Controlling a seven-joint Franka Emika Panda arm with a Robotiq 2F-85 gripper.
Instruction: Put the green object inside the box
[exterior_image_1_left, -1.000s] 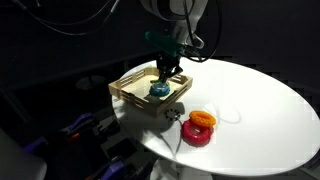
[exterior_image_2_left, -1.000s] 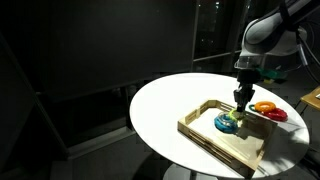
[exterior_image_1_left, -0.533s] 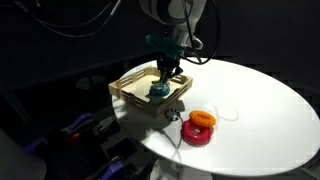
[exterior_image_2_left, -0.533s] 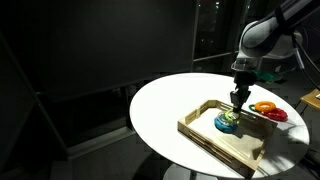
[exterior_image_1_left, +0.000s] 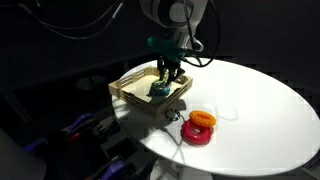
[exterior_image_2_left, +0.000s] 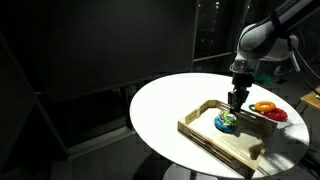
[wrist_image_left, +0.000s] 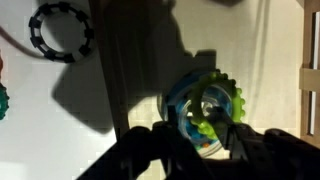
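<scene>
The green object (wrist_image_left: 222, 95) is a yellowish-green toothed ring. It lies on top of a teal-blue ring (wrist_image_left: 176, 112) inside the box (wrist_image_left: 308, 60), a shallow pale wooden tray. In both exterior views the two rings show as one small pile (exterior_image_1_left: 158, 90) (exterior_image_2_left: 227, 122) in the box (exterior_image_1_left: 125, 92) (exterior_image_2_left: 205, 133). My gripper (wrist_image_left: 203, 140) hangs just above the pile (exterior_image_1_left: 166, 72) (exterior_image_2_left: 236, 98). Its dark fingers are spread to either side of the green object and do not hold it.
A small dark beaded ring (wrist_image_left: 60, 32) (exterior_image_1_left: 172, 115) lies on the white round table just outside the box. A red and orange ring stack (exterior_image_1_left: 199, 129) (exterior_image_2_left: 266, 109) sits beside the box. The table edge (exterior_image_1_left: 150, 150) is close to the box.
My gripper has moved down a little over the box. The green object has left my fingers and now lies on the blue ring.
</scene>
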